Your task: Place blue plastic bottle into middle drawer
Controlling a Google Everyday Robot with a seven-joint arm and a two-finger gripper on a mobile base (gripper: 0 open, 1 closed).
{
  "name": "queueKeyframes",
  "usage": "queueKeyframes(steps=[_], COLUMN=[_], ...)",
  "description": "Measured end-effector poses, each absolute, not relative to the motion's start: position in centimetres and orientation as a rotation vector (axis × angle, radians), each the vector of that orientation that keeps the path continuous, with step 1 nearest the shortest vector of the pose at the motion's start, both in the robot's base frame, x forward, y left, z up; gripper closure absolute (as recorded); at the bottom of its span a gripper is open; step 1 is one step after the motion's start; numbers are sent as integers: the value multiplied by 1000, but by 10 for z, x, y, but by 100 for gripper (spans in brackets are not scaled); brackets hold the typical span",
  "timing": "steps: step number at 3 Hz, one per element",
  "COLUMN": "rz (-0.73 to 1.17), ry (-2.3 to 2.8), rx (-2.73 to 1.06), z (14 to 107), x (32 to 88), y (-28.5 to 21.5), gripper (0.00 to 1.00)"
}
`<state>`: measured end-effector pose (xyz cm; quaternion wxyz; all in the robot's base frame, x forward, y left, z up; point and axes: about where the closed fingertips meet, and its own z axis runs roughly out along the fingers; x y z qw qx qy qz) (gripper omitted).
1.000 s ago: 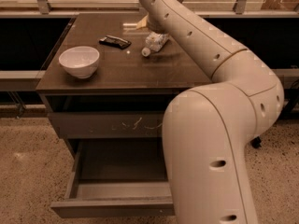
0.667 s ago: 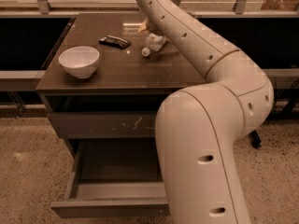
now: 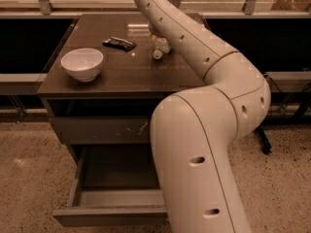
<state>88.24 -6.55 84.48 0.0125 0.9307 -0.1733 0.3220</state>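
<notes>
The blue plastic bottle (image 3: 160,47) lies on the brown tabletop (image 3: 121,76) towards the back, right of centre. Only its white cap end and part of its body show from behind my arm (image 3: 194,47). My gripper is over the bottle at the back of the table, hidden behind the arm's own links. The middle drawer (image 3: 116,198) stands pulled open below the table, with a bare flat bottom and a plain front panel (image 3: 109,216). My arm's large lower link covers its right part.
A white bowl (image 3: 82,63) stands at the table's front left. A flat black packet (image 3: 119,43) lies behind it. A closed drawer front with pale scratches (image 3: 102,129) sits above the open drawer. A dark rail and glass run behind the table.
The arm has swung left across the view and now covers more of the bottle and the gripper. The bottle has turned a little; the bowl and packet have stayed in place.
</notes>
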Motion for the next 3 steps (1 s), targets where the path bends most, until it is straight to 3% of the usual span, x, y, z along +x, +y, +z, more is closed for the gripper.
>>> queueKeyframes(steps=[1, 2, 3], rz=[989, 973, 975], ry=[-579, -804, -1084], rx=[3004, 3166, 3246], z=[857, 885, 927], x=[873, 852, 814], y=[-62, -73, -103], gripper=[88, 100, 100])
